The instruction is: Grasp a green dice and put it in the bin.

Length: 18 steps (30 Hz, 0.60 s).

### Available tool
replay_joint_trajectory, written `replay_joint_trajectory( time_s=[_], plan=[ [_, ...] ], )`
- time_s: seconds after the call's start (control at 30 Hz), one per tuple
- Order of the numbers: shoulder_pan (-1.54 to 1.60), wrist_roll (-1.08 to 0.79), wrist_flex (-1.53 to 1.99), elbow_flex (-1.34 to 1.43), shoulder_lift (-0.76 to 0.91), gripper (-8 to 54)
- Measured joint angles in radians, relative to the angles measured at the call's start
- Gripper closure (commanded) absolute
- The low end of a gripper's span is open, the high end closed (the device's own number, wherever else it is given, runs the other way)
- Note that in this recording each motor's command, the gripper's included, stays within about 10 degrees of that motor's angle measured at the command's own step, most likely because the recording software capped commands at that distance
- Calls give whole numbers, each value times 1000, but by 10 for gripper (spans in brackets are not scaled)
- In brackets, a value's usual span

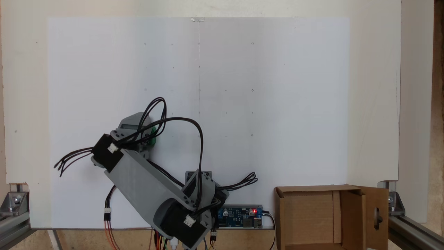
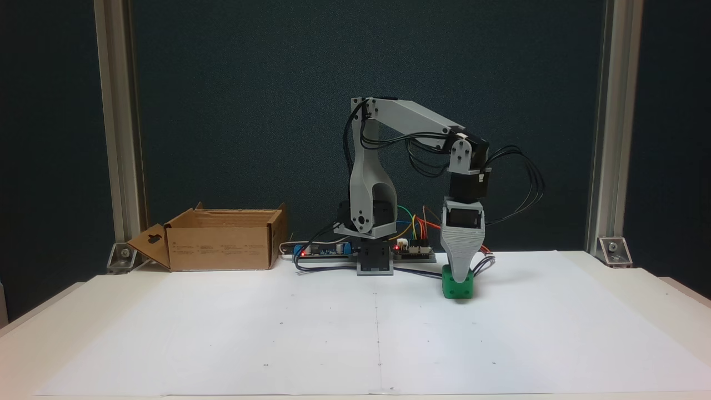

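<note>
The green dice (image 2: 458, 288) rests on the white paper, right of the arm's base in a fixed view; from above only a sliver of the dice (image 1: 153, 136) peeks out beside the wrist. My gripper (image 2: 460, 276) points straight down onto it, one grey jaw overlapping the dice's front top. The jaws stand one behind the other, so their gap is hidden. Seen from above, the gripper (image 1: 147, 136) covers most of the dice. The bin (image 2: 222, 248), a brown cardboard box, sits far left at the back; from above the bin (image 1: 279, 215) is at the lower right.
A flap with an oval hole (image 2: 150, 246) hangs off the bin's outer side. Circuit boards (image 2: 322, 251) and loose wires lie around the arm's base (image 2: 375, 261). Aluminium posts (image 2: 119, 139) stand at the back corners. White paper (image 2: 333, 333) covers the table.
</note>
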<state>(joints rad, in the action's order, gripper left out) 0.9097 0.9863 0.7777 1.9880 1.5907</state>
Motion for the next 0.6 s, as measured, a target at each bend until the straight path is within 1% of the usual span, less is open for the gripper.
replay_joint_trajectory(
  time_s=[0.6],
  plan=[
    [0,23,-58,81,0,66]
  ],
)
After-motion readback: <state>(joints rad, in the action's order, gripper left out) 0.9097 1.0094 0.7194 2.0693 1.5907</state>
